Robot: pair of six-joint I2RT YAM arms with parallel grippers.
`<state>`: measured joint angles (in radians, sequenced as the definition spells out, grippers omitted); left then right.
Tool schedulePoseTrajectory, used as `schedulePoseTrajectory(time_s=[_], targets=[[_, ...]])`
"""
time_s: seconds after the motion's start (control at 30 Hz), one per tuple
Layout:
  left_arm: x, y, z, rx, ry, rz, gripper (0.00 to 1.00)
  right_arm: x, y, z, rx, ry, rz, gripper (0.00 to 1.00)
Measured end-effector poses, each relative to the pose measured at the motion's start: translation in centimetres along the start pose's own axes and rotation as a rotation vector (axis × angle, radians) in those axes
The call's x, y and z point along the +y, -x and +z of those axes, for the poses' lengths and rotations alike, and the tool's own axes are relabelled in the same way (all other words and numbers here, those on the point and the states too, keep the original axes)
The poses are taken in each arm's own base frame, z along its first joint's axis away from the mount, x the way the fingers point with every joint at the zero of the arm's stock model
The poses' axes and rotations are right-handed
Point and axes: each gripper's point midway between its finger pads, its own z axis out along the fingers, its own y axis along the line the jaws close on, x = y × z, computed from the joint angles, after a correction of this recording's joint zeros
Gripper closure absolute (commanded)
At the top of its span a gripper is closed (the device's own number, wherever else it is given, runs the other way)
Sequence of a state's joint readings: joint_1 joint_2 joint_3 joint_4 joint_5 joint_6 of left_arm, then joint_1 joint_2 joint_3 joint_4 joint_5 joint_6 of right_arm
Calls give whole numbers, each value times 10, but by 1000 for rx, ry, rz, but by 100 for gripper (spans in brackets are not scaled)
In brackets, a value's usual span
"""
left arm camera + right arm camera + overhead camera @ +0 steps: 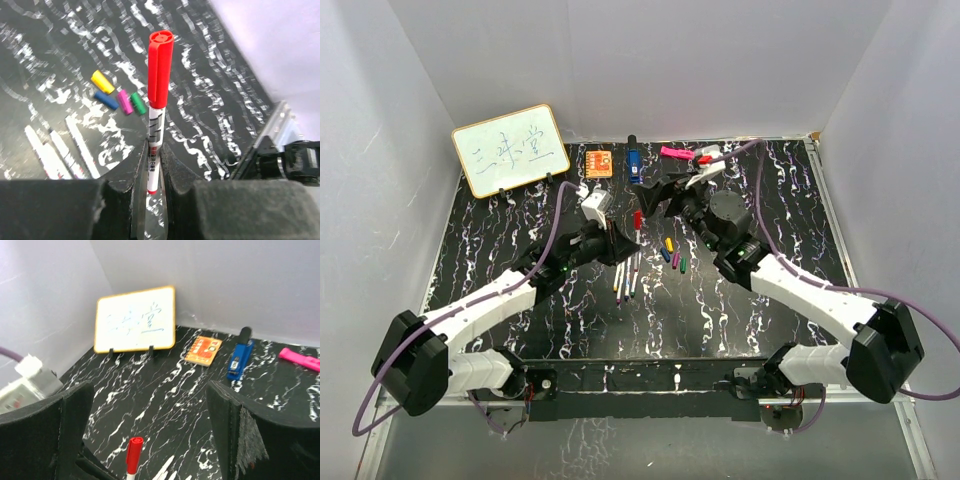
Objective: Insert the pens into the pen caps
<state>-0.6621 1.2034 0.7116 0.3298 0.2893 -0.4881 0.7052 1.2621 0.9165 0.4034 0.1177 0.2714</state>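
Red-capped pen [159,95] stands nearly upright in the left gripper [152,167], whose jaws are closed on its white barrel, cap end up. Right gripper [150,415] is wide open w/ nothing in it, just behind this pen. Loose pens [625,275] lie flat in front of it, long axis approx. near-to-far, closer to left gripper. Four caps [672,255] lie right of it, nearer to right gripper.

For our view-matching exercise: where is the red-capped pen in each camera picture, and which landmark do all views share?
Top external: red-capped pen, centre, above-left of the loose caps.
Left wrist: red-capped pen, centre, standing upright.
Right wrist: red-capped pen, bottom edge, left of centre.
Shared landmark: black marbled table.
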Motion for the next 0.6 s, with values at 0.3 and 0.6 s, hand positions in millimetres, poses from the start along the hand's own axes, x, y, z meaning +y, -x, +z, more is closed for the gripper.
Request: schedulePoseTrajectory(time_s=[0.3,0.6], targets=[[89,-32,-8,138,327,-76,100,-41,25,-3,-19,-232,-15,13],[177,-9,-18,176,574,-181,100,-127,-28,-17,187,-481,23,2]])
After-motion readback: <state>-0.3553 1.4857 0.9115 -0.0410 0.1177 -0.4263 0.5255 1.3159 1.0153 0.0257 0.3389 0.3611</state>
